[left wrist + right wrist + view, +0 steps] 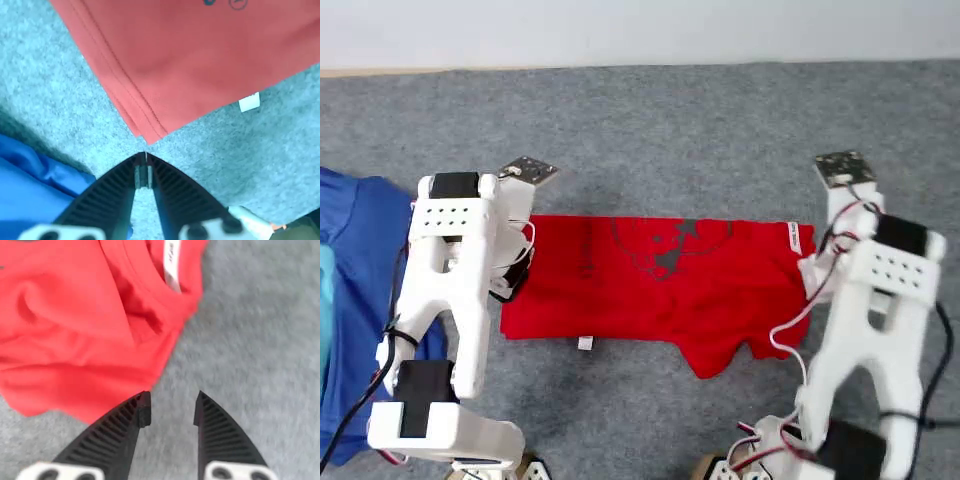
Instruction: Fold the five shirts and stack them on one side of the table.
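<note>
A red shirt (660, 280) lies folded lengthwise in the middle of the grey table, its dark print facing up and its collar end at the right. My left gripper (143, 167) hovers just off the shirt's hem corner (150, 135), fingers shut with nothing between them. The left arm (455, 270) stands at the shirt's left end. My right gripper (171, 410) is open just beside the shirt's collar end (150, 305), over bare table. The right arm (870, 300) stands at the shirt's right end.
A blue shirt (355, 290) lies at the table's left edge, partly under the left arm, and shows as blue cloth (35, 180) in the left wrist view. A small white label (249, 102) sticks out from the red shirt's near edge. Grey table (720, 120) stretches behind.
</note>
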`<state>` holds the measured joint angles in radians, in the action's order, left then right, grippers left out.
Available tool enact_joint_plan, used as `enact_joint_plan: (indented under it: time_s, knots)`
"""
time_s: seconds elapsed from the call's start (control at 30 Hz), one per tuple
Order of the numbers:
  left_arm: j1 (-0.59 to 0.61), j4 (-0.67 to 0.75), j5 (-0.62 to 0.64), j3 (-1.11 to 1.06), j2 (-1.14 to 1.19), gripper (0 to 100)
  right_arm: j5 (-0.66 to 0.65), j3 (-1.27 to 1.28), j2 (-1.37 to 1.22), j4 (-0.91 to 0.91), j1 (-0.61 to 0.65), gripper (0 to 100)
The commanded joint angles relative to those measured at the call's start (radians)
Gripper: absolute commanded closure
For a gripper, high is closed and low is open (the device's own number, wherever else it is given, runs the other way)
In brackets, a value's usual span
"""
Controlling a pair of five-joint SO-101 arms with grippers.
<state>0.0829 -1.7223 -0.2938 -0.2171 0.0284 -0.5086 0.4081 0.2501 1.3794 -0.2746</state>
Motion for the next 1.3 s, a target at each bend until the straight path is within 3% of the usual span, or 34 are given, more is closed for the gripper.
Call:
enact_joint_plan:
  time_s: [0.0,0.27,0.53,0.7,0.97,1.27]
  knots:
    - [0.006,-0.031,0.025,0.035,-0.054,100,-0.009,-0.014,-0.067,-0.07,0.056,86.5]
    - [0.006,-0.031,0.052,0.035,-0.046,100,-0.008,-0.014,-0.191,-0.168,0.14,88.0]
    - [0.006,-0.031,0.052,0.035,-0.044,100,0.04,-0.015,-0.254,-0.229,0.147,88.3]
    - [0.006,-0.031,0.052,0.033,-0.044,100,0.04,-0.014,-0.26,-0.217,0.139,99.2]
    - [0.005,-0.029,0.046,0.033,-0.044,100,0.025,-0.103,-0.26,-0.058,0.105,98.8]
    - [-0.002,-0.029,0.044,0.033,-0.044,100,-0.121,-0.219,-0.268,0.116,0.027,98.8]
